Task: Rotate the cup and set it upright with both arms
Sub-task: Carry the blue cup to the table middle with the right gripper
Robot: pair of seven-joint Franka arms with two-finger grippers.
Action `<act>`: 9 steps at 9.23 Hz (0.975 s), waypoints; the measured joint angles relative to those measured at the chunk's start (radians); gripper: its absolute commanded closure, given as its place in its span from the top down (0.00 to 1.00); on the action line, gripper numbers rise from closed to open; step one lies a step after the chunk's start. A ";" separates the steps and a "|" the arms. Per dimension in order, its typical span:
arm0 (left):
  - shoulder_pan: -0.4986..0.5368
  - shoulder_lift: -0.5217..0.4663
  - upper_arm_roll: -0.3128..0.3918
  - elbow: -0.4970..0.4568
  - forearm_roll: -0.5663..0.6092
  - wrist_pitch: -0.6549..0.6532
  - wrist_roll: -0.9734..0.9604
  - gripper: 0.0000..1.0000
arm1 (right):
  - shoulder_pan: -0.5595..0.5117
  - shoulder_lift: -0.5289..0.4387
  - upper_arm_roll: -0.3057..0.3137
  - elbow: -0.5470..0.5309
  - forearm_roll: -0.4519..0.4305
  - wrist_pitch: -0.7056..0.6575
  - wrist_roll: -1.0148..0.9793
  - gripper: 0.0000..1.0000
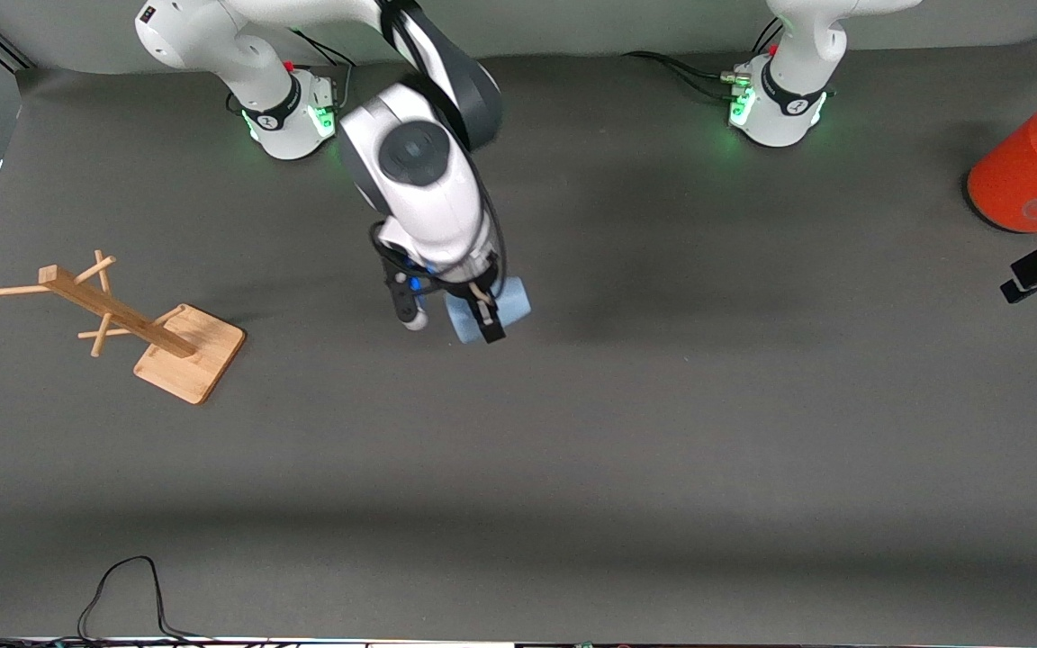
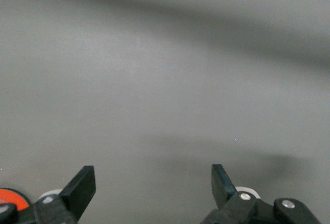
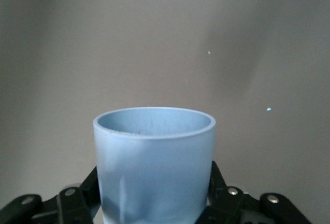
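I see my right gripper [image 1: 479, 315] clamped on the light-blue cup [image 1: 509, 300], fingers closed against its sides over mid-table. Toward the right arm's end stands a wooden mug tree [image 1: 122, 319]. My left gripper [image 2: 153, 185] waits, fingers spread wide and empty, beside the orange can [image 1: 1027, 171].

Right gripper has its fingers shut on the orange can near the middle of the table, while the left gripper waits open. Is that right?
Not quite. The right gripper has its fingers shut on the light-blue cup, not the orange can, which stands untouched at the left arm's end of the table. The right wrist view shows the cup between the fingers. The left gripper does wait open.
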 measured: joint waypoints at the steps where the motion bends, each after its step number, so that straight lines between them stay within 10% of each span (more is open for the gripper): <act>1: -0.002 0.010 -0.002 -0.001 0.000 0.000 0.000 1.00 | 0.018 0.050 0.011 0.004 0.019 0.024 0.078 0.62; 4: -0.009 0.032 -0.008 -0.004 0.000 0.000 0.000 1.00 | 0.111 0.180 0.031 0.011 0.036 0.072 0.255 0.62; 6: -0.018 0.033 -0.009 -0.005 0.000 0.002 -0.001 1.00 | 0.188 0.244 0.031 0.012 0.037 0.117 0.353 0.94; 9: -0.054 0.054 -0.011 -0.007 0.000 0.020 -0.001 1.00 | 0.198 0.271 0.025 0.021 0.036 0.133 0.373 1.00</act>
